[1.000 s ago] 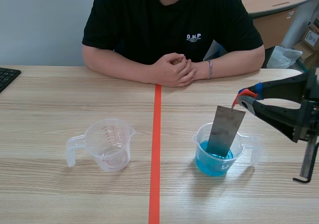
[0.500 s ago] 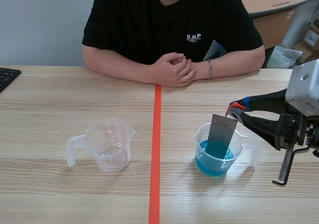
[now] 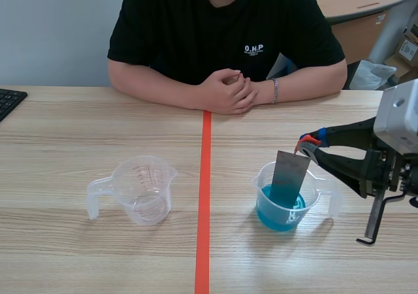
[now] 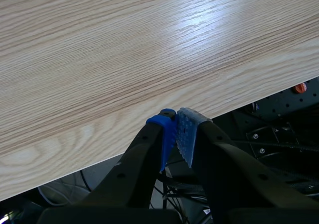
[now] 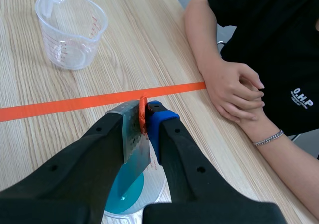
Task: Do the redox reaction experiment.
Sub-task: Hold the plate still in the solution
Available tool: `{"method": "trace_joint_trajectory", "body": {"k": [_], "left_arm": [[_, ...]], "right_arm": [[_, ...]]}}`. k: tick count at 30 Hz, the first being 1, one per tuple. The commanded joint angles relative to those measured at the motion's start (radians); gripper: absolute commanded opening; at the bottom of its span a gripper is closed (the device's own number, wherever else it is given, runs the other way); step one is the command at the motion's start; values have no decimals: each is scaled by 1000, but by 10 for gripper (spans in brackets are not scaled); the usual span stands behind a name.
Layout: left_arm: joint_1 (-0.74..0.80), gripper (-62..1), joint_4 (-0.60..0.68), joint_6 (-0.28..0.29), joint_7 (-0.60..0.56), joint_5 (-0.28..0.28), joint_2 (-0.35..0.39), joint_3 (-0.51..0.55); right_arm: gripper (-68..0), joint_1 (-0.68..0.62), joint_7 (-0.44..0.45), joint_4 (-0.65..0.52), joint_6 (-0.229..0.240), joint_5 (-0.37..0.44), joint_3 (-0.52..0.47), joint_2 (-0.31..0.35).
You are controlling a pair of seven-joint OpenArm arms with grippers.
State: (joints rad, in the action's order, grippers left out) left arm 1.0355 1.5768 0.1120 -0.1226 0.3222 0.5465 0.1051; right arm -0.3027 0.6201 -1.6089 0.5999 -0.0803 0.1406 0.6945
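My right gripper [image 3: 305,144] pinches a red clip at the upper edge of the grey metal plate [image 3: 289,176]. The plate stands tilted, its lower end dipped in the blue liquid of the clear cup [image 3: 260,189]. That cup sits right of the orange tape line, nearer the table's [image 3: 65,255] near edge than its far one.

My right wrist view shows the clip pressed between my two fingers, which the scene view confirms. The empty measuring cup [image 3: 140,189] stands well apart, left of the line.

Only the scene view shows the keyboard [image 3: 10,101] at the table's left edge. A person's clasped hands [image 3: 225,90] rest at the far edge.

Only my left wrist view shows my left gripper [image 4: 175,134]. Its pads are pressed together on nothing, above the table's edge.
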Motion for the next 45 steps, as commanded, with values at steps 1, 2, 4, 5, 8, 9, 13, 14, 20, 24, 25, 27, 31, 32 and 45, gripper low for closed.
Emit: {"method": "trace_joint_trajectory", "body": {"k": [1,2,4,5,8,9,13,14,20,24,25,27,31,32,45], "left_arm": [[-3,-569,6,3,-7,3,2,0],[-3,-569,6,3,-7,3,2,0],[-3,-569,6,3,-7,3,2,0],[-3,-569,6,3,-7,3,2,0],[-3,-569,6,3,-7,3,2,0],[-3,-569,6,3,-7,3,2,0],[-3,-569,6,3,-7,3,2,0],[-3,-569,6,3,-7,3,2,0],[-3,-569,6,3,-7,3,2,0],[-3,-569,6,3,-7,3,2,0],[-3,-569,6,3,-7,3,2,0],[-3,-569,6,3,-8,3,2,0],[-3,-569,6,3,-8,3,2,0],[-3,-569,6,3,-8,3,2,0],[-3,-569,6,3,-7,4,2,0]], "right_arm": [[-660,6,0,-5,1,4,-2,9],[-660,6,0,-5,1,4,-2,9],[-660,6,0,-5,1,4,-2,10],[-660,6,0,-5,1,4,-2,10],[-660,6,0,-5,1,4,-2,10],[-660,6,0,-6,1,4,-2,10],[-660,6,0,-6,1,4,-2,10],[-660,6,0,-6,1,4,-2,10],[-660,6,0,-6,1,4,-3,10],[-660,6,0,-6,1,5,-3,10],[-660,6,0,-6,3,5,-3,11],[-660,6,0,-6,11,5,-5,15],[-660,5,1,-7,31,7,-22,15],[-660,3,1,-7,31,12,-30,15],[-660,-65,8,-109,113,86,-148,50]]}}
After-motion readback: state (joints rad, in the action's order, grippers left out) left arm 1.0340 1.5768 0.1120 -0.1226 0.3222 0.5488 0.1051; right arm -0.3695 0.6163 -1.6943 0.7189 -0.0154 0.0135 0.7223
